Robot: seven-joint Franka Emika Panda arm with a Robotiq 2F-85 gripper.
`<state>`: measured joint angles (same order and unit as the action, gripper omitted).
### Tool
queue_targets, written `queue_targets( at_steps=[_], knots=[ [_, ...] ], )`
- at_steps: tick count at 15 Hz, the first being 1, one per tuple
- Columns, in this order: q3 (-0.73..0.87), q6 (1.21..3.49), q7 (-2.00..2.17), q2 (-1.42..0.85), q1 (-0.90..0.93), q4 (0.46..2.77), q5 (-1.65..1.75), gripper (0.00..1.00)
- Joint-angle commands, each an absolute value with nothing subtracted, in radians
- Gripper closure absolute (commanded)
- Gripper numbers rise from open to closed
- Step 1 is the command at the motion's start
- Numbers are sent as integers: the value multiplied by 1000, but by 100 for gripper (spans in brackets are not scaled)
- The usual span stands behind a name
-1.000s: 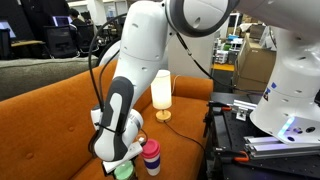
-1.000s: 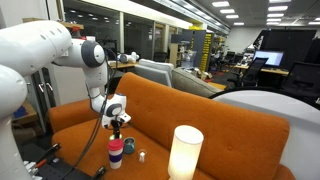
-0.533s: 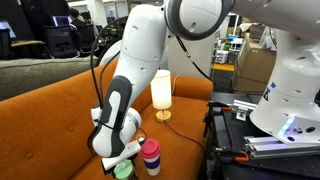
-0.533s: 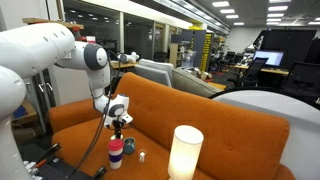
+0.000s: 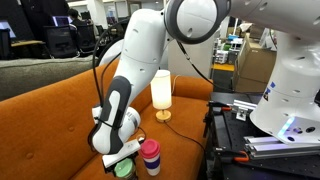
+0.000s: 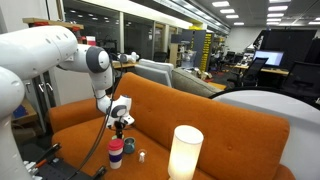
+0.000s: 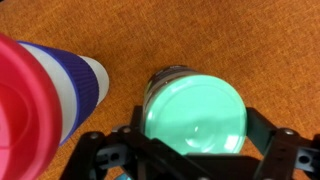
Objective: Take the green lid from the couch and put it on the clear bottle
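Note:
In the wrist view my gripper [image 7: 196,128] is open around the green lid [image 7: 195,115], one jaw on each side of it. The lid sits right over the clear bottle [image 7: 164,76], whose greyish rim peeks out at its upper left. The bottle stands on the orange couch [image 7: 210,30]. In an exterior view the lid [image 5: 123,170] shows as a green patch under the gripper [image 5: 120,160] on the couch seat [image 5: 55,115]. In an exterior view the gripper [image 6: 120,124] hangs over the seat [image 6: 200,115]; the lid shows under it there.
A pink-lidded white-and-blue bottle [image 7: 40,95] stands close beside the clear bottle, also seen in both exterior views [image 5: 150,157] [image 6: 116,152]. A white cylinder lamp [image 5: 161,90] [image 6: 185,152] stands on the couch. A small ring-shaped piece [image 6: 141,156] lies on the seat. A black bench [image 5: 235,130] borders the couch.
The arm has shifted only slightly, settling a little lower by the pink-lidded bottle. The green lid stays between the jaws over the clear bottle.

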<state>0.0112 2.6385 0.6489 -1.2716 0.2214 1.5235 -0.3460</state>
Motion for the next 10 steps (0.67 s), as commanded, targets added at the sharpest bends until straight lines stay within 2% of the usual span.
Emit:
queue_targets(
  at_steps=[1,10],
  knots=[
    [-10,2593,645,-1302,189,1483,-340,0],
    [-21,2595,632,-1319,166,1476,-344,0]
  ],
)
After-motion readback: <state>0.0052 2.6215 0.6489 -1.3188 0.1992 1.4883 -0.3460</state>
